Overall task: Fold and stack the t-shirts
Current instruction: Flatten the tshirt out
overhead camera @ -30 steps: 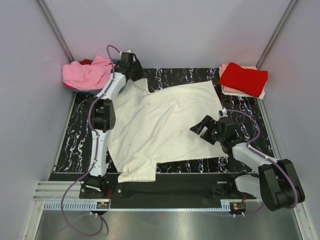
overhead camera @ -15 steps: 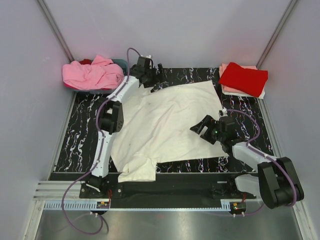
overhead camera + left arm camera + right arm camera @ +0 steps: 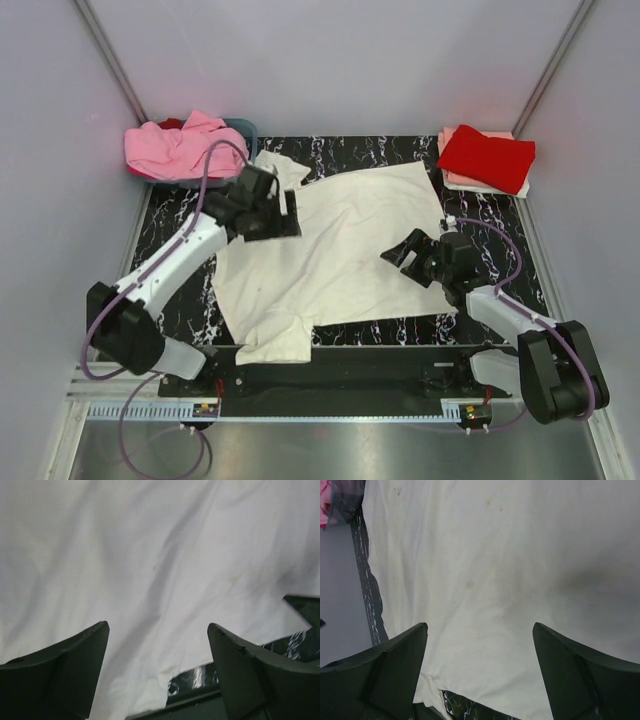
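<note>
The left gripper [image 3: 285,215] stands with its jaws spread wide and nothing between them. In the left wrist view the two dark fingers [image 3: 60,670] frame mostly wrinkled pale cloth. I cannot tell whether the tips touch it. Behind the gripper the left arm runs low and long from its base at the near left corner, reaching forward and inward, so the wrist hangs over the left part of the white t-shirt [image 3: 340,240].

The right gripper [image 3: 398,252] is just as wide open and holds nothing. The cloth shows plainly between its fingertips [image 3: 410,645]. Its arm lies folded low by the near right corner, the forearm pointing inward to the left, which puts the gripper above the shirt's right-hand edge.

The shirt lies spread flat on the black marbled table [image 3: 375,148], under and between both grippers. Its long axis runs from one gripper across to the other. The straight hem is on the right gripper's side. One sleeve sticks out beyond the left gripper and the other lies crumpled back towards the arm bases. I cannot make out the collar.

Farther out, beyond and to the left of the left gripper, a pink heap of clothes [image 3: 175,145] sits at the table's far corner. Well beyond the right gripper, at the opposite far corner, a folded red shirt [image 3: 487,157] rests on a folded salmon one [image 3: 480,184].
</note>
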Robot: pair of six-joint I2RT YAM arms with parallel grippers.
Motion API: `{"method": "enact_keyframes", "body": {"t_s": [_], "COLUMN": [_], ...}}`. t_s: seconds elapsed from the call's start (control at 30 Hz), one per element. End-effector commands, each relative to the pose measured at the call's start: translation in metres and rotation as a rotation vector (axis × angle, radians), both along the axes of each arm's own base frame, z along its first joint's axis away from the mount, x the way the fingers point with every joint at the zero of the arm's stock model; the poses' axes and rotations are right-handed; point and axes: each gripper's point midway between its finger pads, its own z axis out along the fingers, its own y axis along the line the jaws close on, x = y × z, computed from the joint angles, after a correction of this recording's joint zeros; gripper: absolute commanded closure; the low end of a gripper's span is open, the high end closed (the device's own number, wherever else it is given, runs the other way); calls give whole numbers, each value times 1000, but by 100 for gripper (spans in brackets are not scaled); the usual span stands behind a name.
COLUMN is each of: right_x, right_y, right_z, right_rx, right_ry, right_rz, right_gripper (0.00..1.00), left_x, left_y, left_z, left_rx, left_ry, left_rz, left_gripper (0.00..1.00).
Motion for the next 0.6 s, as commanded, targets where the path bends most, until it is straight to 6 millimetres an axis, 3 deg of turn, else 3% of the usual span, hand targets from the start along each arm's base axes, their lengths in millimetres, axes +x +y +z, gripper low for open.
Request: {"method": "enact_keyframes", "body": {"t_s": [0.0,0.03,0.1,0.13,0.27,0.4,0.57], "right_x": [10,10,9,9,9,8,8], "right_y": [-3,-3,-3,-4,-5,-5,-6], "right_z": [13,14,12,12,14,13,13], "right_rx": [0,3,0,-1,-2,-4,-3], "right_ry": [-33,-33,-24,-25,-30,-27,-24], "right_rz": [-29,-28,-30,-31,-40,-40,-42], "right_gripper": [7,7,7,7,6,6,6], "left_x": [-89,-113,-146,-170,-222,-245,-254], "left_y": [25,24,28,33,55,80,84], "left_z": [-31,-22,-28,-34,-67,-92,-105], "left_rx": [139,91,67,37,40,84,54], "left_ry": [121,100,134,149,253,298,307], "left_rz": [-22,-17,-33,-26,-1,65,115], "left_gripper": [15,15,15,15,14,14,15]}}
